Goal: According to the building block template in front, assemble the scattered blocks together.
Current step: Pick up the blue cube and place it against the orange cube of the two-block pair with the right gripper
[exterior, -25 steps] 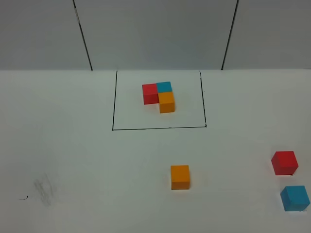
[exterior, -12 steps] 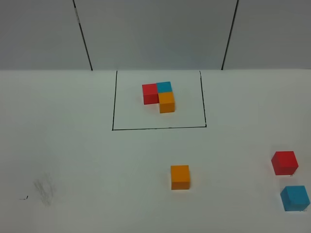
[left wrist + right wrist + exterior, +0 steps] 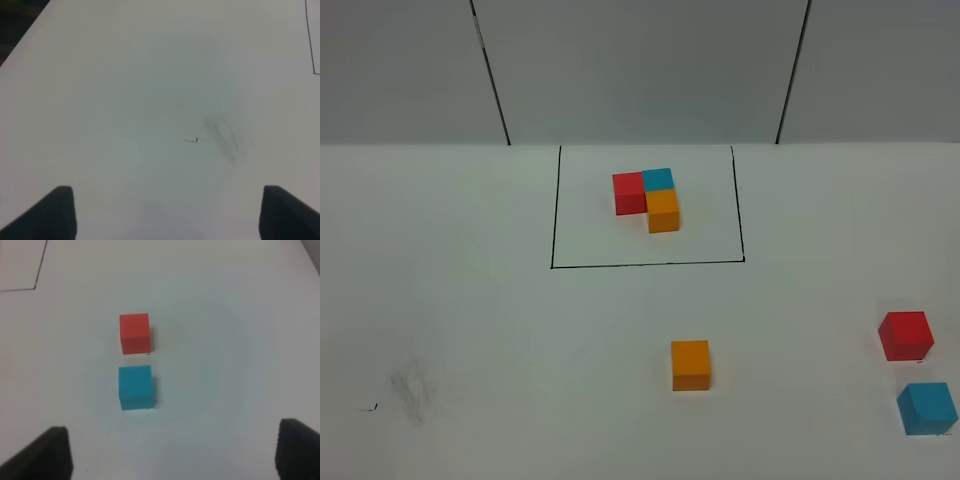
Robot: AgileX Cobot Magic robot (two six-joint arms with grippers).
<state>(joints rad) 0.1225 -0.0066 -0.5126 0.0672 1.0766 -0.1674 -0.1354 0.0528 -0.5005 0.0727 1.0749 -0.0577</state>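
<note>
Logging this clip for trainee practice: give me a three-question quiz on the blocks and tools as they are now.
1. True or false: the loose orange cube touches the loose red cube.
2. In the template, which colour sits at the corner of the L? A red, B blue, C orange.
3. Fill in: the right tool is ___ and holds nothing.
Key: 1 false; 2 B; 3 open.

Left gripper point(image 3: 172, 212) showing only two dark fingertips, the rest being cropped by the frame edge, right gripper point(image 3: 172, 450) likewise, black outline point(image 3: 310, 40) running out of view, tiny dark mark point(image 3: 191, 140) proving too small to identify
</note>
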